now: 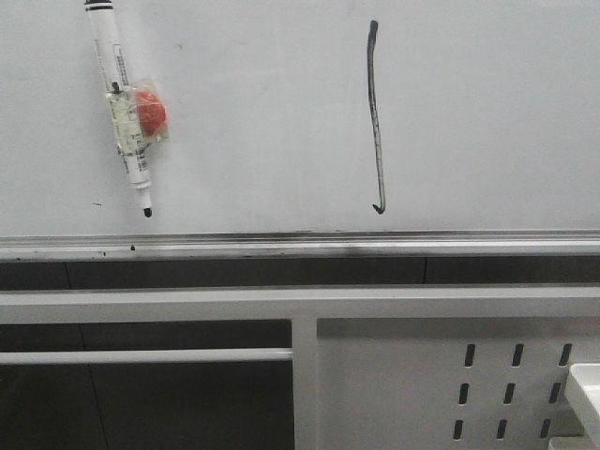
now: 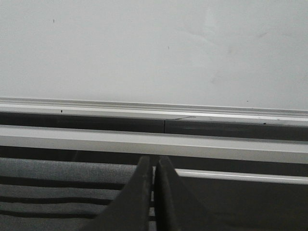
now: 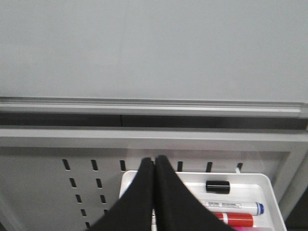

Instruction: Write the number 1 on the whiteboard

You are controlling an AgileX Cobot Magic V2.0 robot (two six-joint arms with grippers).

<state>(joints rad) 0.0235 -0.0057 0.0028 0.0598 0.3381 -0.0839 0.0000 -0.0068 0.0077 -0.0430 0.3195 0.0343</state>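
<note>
Above whiteboard (image 1: 281, 112) rail (image 1: 300, 246), number 1 (image 1: 376, 117).

front: faces whiteboard (image 1: 234, 112) close | wrists: low, facing it | shared: silver rail (image 1: 300, 246)

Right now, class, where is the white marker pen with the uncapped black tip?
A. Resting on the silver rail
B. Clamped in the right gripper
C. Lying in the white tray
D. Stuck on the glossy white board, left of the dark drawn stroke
D: the front view shows the white marker pen on the glossy white whiteboard, tilted with its tip down, left of the dark grey number 1 and held by neither gripper.
</note>
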